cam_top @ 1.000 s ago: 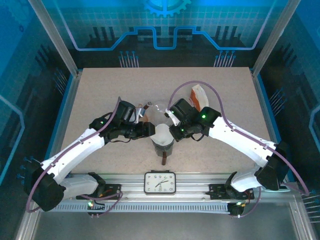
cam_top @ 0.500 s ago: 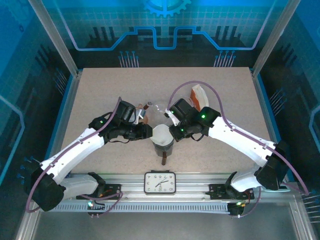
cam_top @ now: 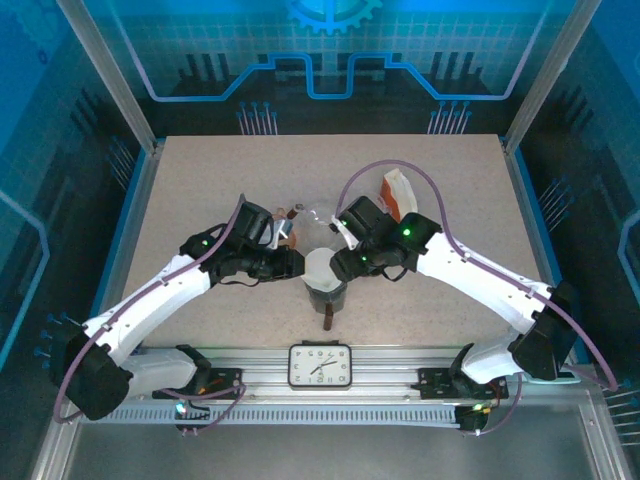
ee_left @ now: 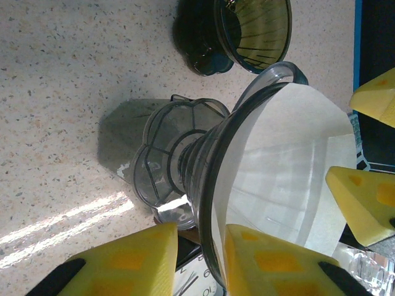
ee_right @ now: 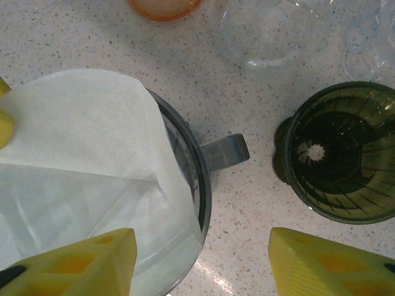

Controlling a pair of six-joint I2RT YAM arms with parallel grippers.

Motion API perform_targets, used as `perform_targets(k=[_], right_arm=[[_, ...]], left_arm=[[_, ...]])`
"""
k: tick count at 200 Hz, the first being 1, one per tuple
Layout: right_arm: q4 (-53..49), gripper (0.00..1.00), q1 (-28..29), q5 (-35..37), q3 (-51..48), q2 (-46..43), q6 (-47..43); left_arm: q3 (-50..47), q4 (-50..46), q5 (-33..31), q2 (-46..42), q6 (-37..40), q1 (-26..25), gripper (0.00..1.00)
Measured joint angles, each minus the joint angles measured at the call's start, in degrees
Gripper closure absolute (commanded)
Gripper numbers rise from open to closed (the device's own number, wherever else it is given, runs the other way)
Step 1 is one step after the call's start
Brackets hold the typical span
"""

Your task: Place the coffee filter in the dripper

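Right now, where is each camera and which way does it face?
Top external: above and behind the arms, looking down on the table; left arm and right arm show.
Left wrist: looking sideways at the clear dripper holding the paper filter; own yellow jaws at the bottom.
Right wrist: above, looking down into the filter; own jaws at the bottom.
Wrist views share the filter and dark green dripper.

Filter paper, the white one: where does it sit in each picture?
Top external: filter at the centre, between the two arms.
Left wrist: right half.
Right wrist: left side.
Shared landmark: the clear dripper holding it.
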Motion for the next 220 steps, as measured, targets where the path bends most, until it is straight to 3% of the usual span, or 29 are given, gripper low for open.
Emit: perform_targets(k=[81,110,133,191,220], right_arm=[[-0.6,0.37,0.5,1.4,1.7,4.5,0.3],[-0.8,0.41,0.5,1.9,1.7,3.3,0.5],[-0.9,0.50,0.5,2.0,1.7,1.5,0.9],[-0.8,0.83,0.6,1.9,1.7,0.9,1.7],[-0.8,0.89,0.8,1.9,1.2,0.9,1.9]], left_arm=[[0.0,0.0,0.0,0.0,0.3,0.0,0.70],[0.0,0.0,0.0,0.0,0.4,0.0,0.70],[0.0,0.0,0.0,0.0,0.4,0.0,0.70],[0.0,0.0,0.0,0.0,0.4,0.0,0.70],[0.0,0.0,0.0,0.0,0.4,0.0,0.70]])
